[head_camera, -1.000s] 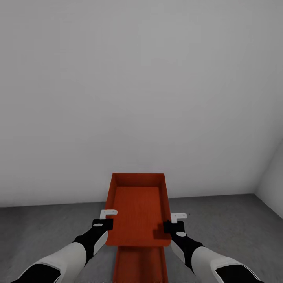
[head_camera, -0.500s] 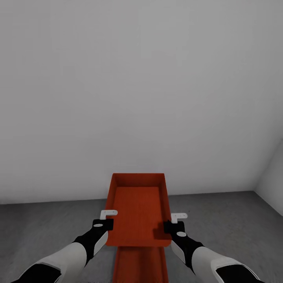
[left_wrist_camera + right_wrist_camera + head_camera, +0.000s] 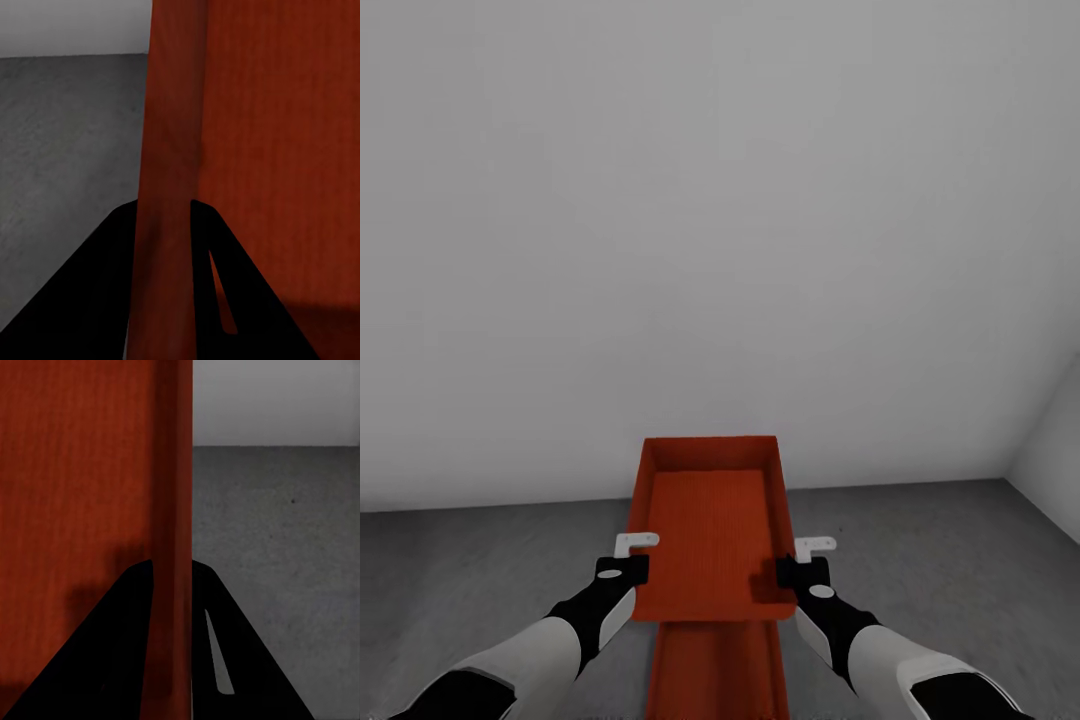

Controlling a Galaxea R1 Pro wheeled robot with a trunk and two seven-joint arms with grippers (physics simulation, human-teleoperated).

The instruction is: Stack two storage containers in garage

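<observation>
Head view: lidless orange-red container (image 3: 712, 530), thin-walled, side rims clamped by left gripper (image 3: 628, 562) and right gripper (image 3: 803, 566).

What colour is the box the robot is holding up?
Orange-red: the rectangular plastic storage container shows best in the head view.

Orange-red bin (image 3: 710, 520) held level above second bin (image 3: 715, 670) (partly hidden).

White forearms, black wrists; left gripper (image 3: 637, 560), right gripper (image 3: 798, 562) with black fingers
</observation>
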